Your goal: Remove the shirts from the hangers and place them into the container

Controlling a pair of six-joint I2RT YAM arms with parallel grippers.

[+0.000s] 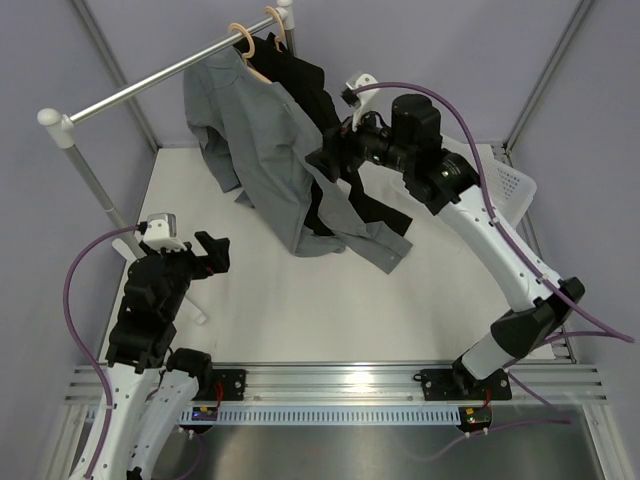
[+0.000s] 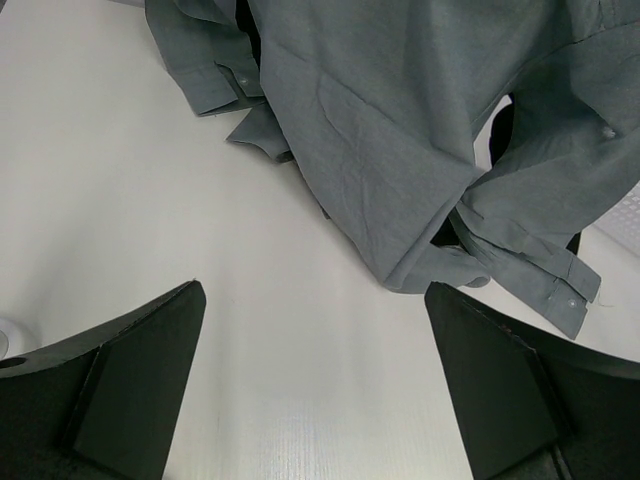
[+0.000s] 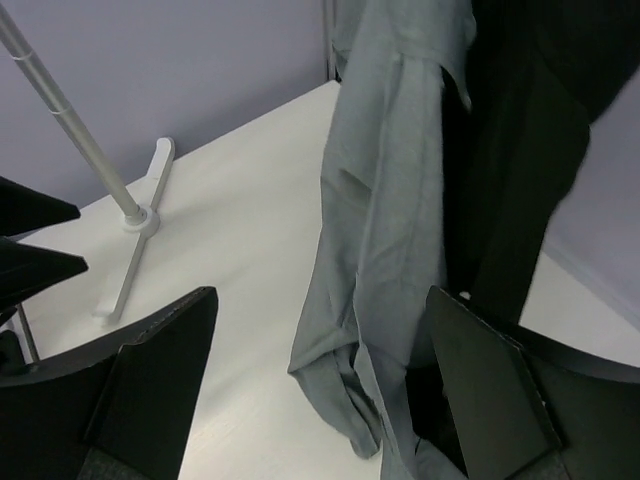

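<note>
Left gripper (image 1: 212, 252) and right gripper (image 1: 328, 162) gape empty; grey shirt (image 1: 262, 135), black shirt (image 1: 305, 85) hang on hangers (image 1: 244, 42); far-right basket (image 1: 515, 185), mostly hidden, probably unfilled.

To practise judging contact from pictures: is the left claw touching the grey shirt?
Apart. The top view shows a strip of bare table between the open left claw and the grey shirt.

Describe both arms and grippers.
The left arm and right arm have white links, black joints and looping purple cables. The left gripper and right gripper each carry two broad, wedge-shaped matte-black fingers. White cameras top the wrists.
</note>
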